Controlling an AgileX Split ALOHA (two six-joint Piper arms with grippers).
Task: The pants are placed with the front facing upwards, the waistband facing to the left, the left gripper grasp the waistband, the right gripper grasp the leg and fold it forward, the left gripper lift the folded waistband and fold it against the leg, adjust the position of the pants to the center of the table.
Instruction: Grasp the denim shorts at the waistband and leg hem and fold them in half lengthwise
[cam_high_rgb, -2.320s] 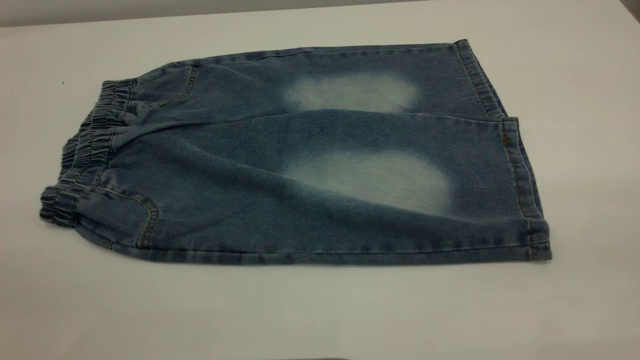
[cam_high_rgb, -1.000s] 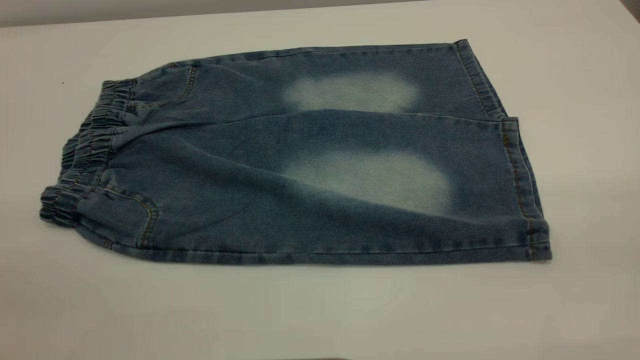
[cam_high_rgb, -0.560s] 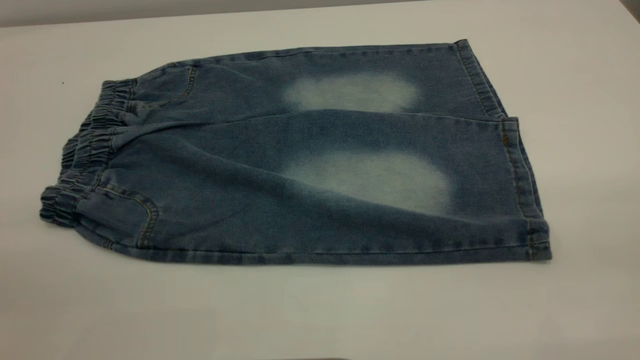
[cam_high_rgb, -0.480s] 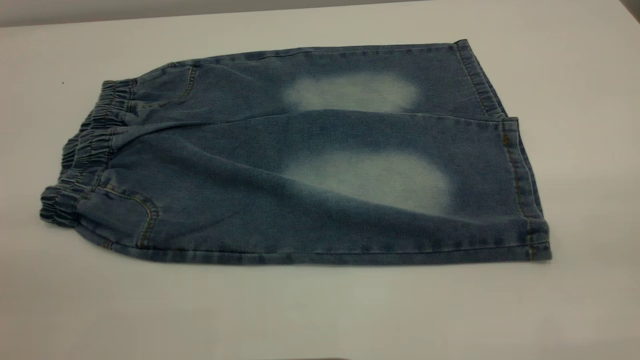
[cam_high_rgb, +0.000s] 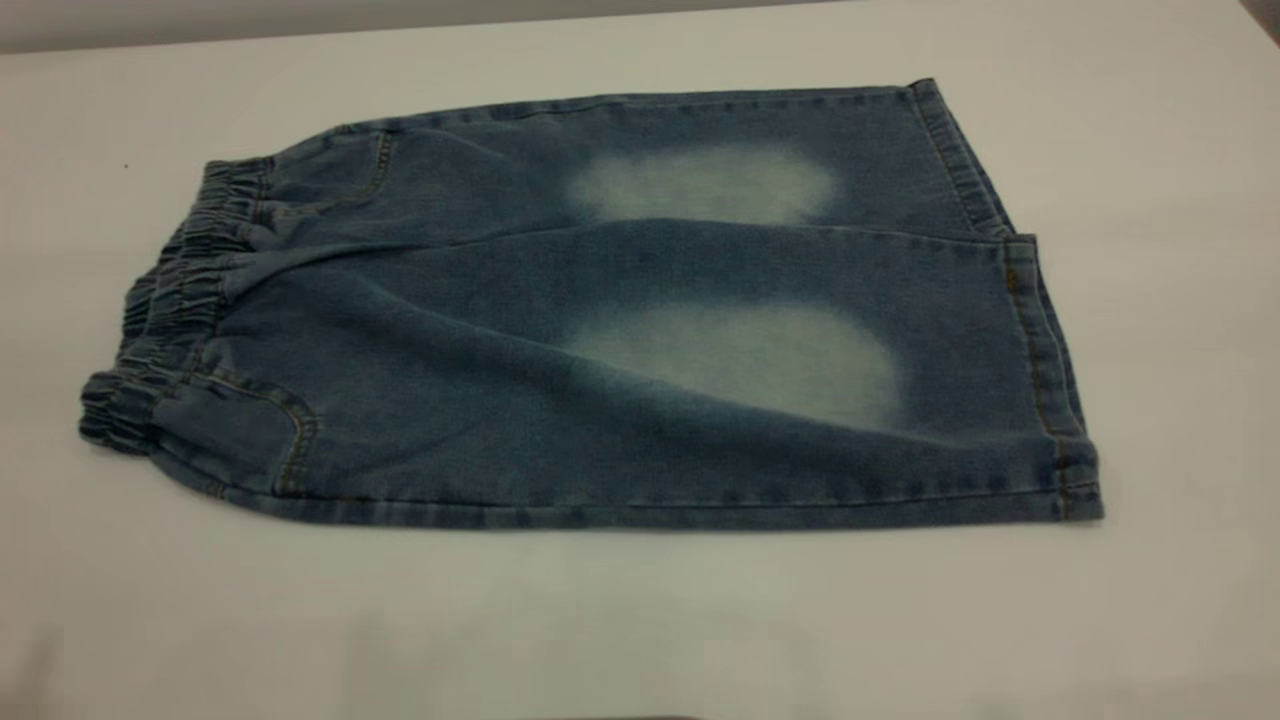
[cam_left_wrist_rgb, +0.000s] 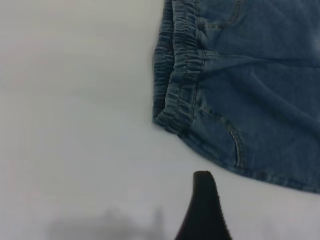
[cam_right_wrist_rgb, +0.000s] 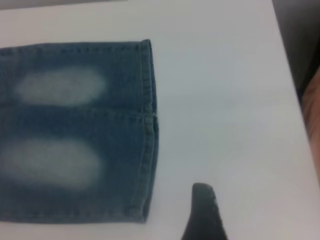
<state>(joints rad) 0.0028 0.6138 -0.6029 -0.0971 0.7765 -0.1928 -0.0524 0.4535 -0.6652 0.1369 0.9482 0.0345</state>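
Surface: large smooth white tabletop (cam_high_rgb: 640, 620), matte, softly and evenly lit.
Beyond the tabletop's far edge: plain grey band of wall or floor (cam_high_rgb: 200, 22).
Beyond the tabletop's right edge: dark grey floor strip (cam_right_wrist_rgb: 300, 45).

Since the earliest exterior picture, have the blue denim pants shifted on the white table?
No. The blue denim pants lie where they did: the waistband and hems sit at the same spots against the white table's far edge.

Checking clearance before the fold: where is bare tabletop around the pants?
The table is bare in a wide strip along the near long edge of the pants, beyond the waistband, and past the leg hems. The far strip is narrower. Nowhere is crowded.
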